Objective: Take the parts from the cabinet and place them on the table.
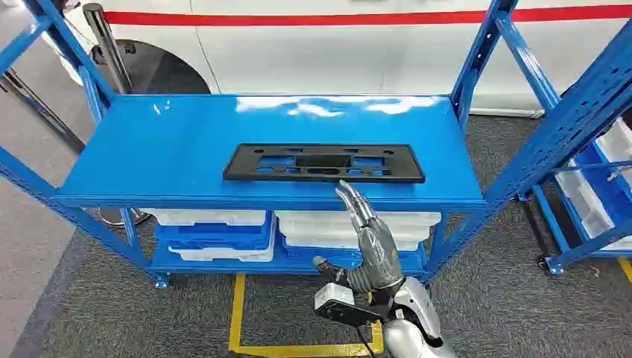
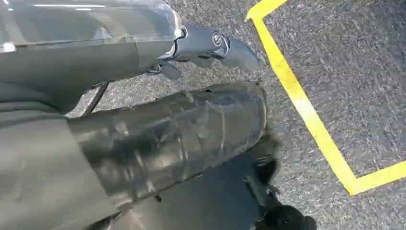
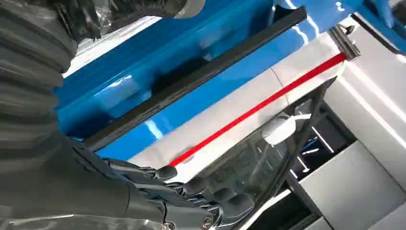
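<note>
Black part (image 1: 323, 163) lies flat on the blue shelf (image 1: 171, 149); right hand (image 1: 370, 246) just in front, fingers apart, holding nothing.

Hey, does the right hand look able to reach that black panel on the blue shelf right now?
Probably yes: the right hand is raised just before the black panel, with nothing between them on the blue shelf.

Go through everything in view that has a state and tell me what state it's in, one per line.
Black plastic part: lying flat on the top shelf, not held.
Right robot hand: empty, fingers stretched toward the part's near edge, contact unclear.
Left robot hand: hanging over the floor, holding nothing; fingers mostly hidden.
White bins: stacked on the lower shelf.
Blue shelf unit: upright, one part on top.
</note>
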### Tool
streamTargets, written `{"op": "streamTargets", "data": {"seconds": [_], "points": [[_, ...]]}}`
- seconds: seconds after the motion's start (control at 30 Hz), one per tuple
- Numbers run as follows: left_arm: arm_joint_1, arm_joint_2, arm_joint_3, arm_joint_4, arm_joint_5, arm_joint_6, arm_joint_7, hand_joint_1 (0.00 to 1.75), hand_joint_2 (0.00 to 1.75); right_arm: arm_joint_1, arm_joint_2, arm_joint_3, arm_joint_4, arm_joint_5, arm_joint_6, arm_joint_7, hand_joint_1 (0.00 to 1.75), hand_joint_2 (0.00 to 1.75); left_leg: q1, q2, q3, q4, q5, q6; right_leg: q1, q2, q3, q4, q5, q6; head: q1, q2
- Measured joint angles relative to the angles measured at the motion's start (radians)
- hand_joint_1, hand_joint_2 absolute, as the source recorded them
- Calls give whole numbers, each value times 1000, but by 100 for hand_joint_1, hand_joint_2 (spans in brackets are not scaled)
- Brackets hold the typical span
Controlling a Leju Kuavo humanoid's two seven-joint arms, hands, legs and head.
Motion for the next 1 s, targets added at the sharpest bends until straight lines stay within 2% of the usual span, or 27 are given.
{"op": "streamTargets", "data": {"seconds": [0.03,0.07,0.13,0.17,0.2,0.23,0.27,0.3,0.37,0.4,0.43,0.5,0.53,0.57,0.6,0.67,0.7,0.73,0.77,0.83,0.87,0.9,0.93,1.0], "points": [[2,0,0,0,0,0,0,0,0,1,0,0,0,0,0,0,0,175,0,0,-26,22,-1,-4,0,1,4,1,-5,0,0,0],[5,0,0,0,0,0,2,0,0,2,0,0,0,2,0,0,0,175,0,0,-30,0,27,-6,0,4,12,2,-11,1,0,0],[6,1,0,0,0,0,3,0,0,3,-1,-1,0,7,0,0,0,175,0,0,10,-131,130,-3,0,6,31,2,-23,4,0,0],[5,1,0,0,0,0,3,0,0,3,-1,-2,0,9,0,0,0,175,0,0,40,-217,189,4,0,6,42,2,-31,8,0,0],[5,1,0,0,0,0,5,0,0,4,-2,-3,1,12,0,1,0,175,-4,0,50,-246,182,10,2,5,48,2,-36,13,1,0],[3,1,0,0,0,-1,5,0,0,2,-3,-4,1,17,0,3,0,175,-10,2,50,-267,135,14,3,6,42,6,-40,19,-1,0],[-2,1,-1,0,0,-2,5,0,0,2,-3,-5,1,22,-1,7,0,175,-11,1,56,-262,156,22,3,5,42,6,-45,27,1,0],[2,1,-1,0,0,-2,6,0,0,3,-5,-6,1,27,-1,8,0,175,-12,0,59,-259,165,31,3,5,47,4,-52,34,0,0],[6,1,-1,0,0,-4,6,0,0,3,-9,-11,0,31,-2,11,0,175,0,3,72,-272,169,44,3,3,53,11,-62,46,0,0],[5,1,-1,0,0,-6,6,0,0,1,-11,-15,-1,32,-3,11,0,175,-2,3,78,-276,167,47,3,1,43,36,-74,52,4,0],[1,1,-1,0,0,-6,6,0,0,-2,-14,-18,-1,36,-4,12,0,175,-2,3,80,-275,163,55,-1,2,8,97,-104,57,3,0],[-2,1,-1,0,0,-10,6,0,0,3,-20,-26,-1,46,-5,17,0,175,-4,2,86,-274,153,59,-4,2,-88,255,-160,64,3,0],[-1,1,-1,0,0,-10,6,0,0,6,-22,-29,0,51,-6,19,0,175,-4,2,91,-274,147,59,-4,2,-121,297,-160,65,3,0],[1,1,-1,0,0,-10,6,0,0,9,-27,-32,0,56,-8,21,0,175,-4,1,100,-273,140,59,-5,1,-137,300,-135,66,3,0],[2,1,-1,0,0,-11,6,0,0,10,-30,-33,0,60,-10,21,0,175,-4,1,110,-273,133,58,-5,1,-131,263,-93,65,3,0],[3,1,-1,0,0,-12,6,0,0,10,-35,-42,0,62,-15,21,0,175,-4,-1,139,-273,113,52,-4,1,-68,92,27,57,3,0],[3,1,-1,0,0,-13,6,0,0,10,-38,-47,0,62,-16,22,0,175,-3,0,147,-275,104,48,-1,1,-44,42,37,49,3,0],[-1,0,-1,1,0,-13,6,0,0,12,-40,-51,0,62,-17,24,0,175,-10,-1,149,-271,98,41,8,0,-41,34,30,44,3,0],[1,0,-1,1,0,-13,7,0,0,11,-42,-56,-2,62,-19,24,0,175,-8,-2,145,-274,97,36,8,0,-30,19,13,36,3,0],[0,0,-1,2,1,-13,8,0,0,14,-45,-59,-2,61,-19,26,0,175,-8,1,153,-286,92,28,9,3,-30,17,7,27,2,0],[-1,0,-1,1,1,-12,8,0,0,14,-46,-60,-3,62,-19,26,0,175,-15,3,161,-287,83,21,-3,4,-17,6,5,22,2,0],[0,1,-1,2,2,-12,8,0,0,15,-46,-62,-6,64,-19,26,0,175,-11,3,161,-270,76,18,-5,4,-3,-3,2,18,2,0],[-1,1,-1,2,2,-12,8,0,0,14,-46,-64,-6,65,-19,26,0,175,-10,2,138,-222,53,17,-6,1,7,-7,-3,10,-3,0],[-1,1,-1,2,2,-13,8,0,0,17,-46,-68,-6,68,-21,28,0,175,-6,2,38,-51,-12,11,-5,-1,20,-7,-17,6,-4,0]]}}
